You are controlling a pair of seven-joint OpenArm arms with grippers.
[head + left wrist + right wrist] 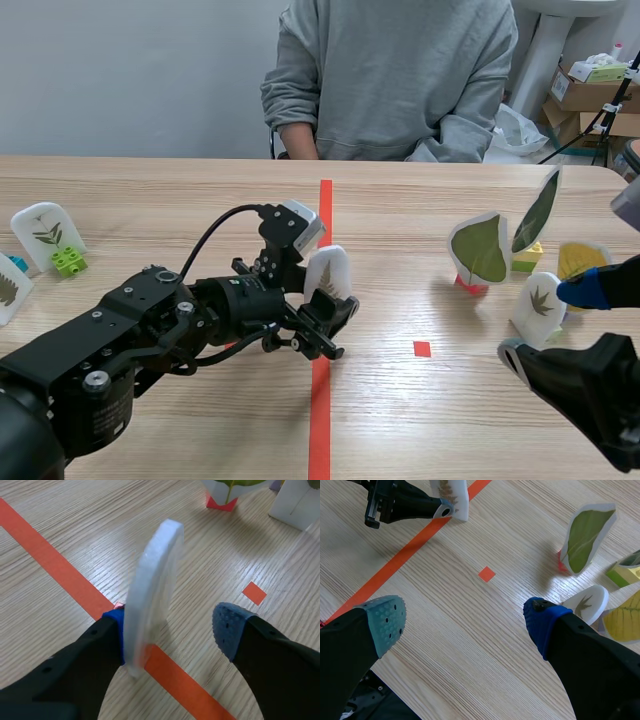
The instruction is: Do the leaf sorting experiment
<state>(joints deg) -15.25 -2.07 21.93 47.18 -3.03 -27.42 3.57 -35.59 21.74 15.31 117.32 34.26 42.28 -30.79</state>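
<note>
Leaf card point(329, 272) stood upright on the red tape line point(322, 420) in the scene view, within the left gripper point(330, 310). The left wrist view showed it touching one pad point(116, 630), the other finger apart. In the right wrist view, the right gripper point(462, 622) gaped, holding nothing.

Our left arm point(110, 350) is matt black, built of blocky, rounded segments dotted with small silver screws point(97, 379). A black cable point(210, 240) loops from it to a white-and-grey camera box point(300, 225) at the wrist. Our left tool point(170, 627) has two thick black fingers, one tipped with a dimpled dusty blue pad point(225, 625). Our right tool point(462, 622) has the same black fingers, with one grey-green pad point(385, 620) and one bright blue pad point(540, 617).
</note>
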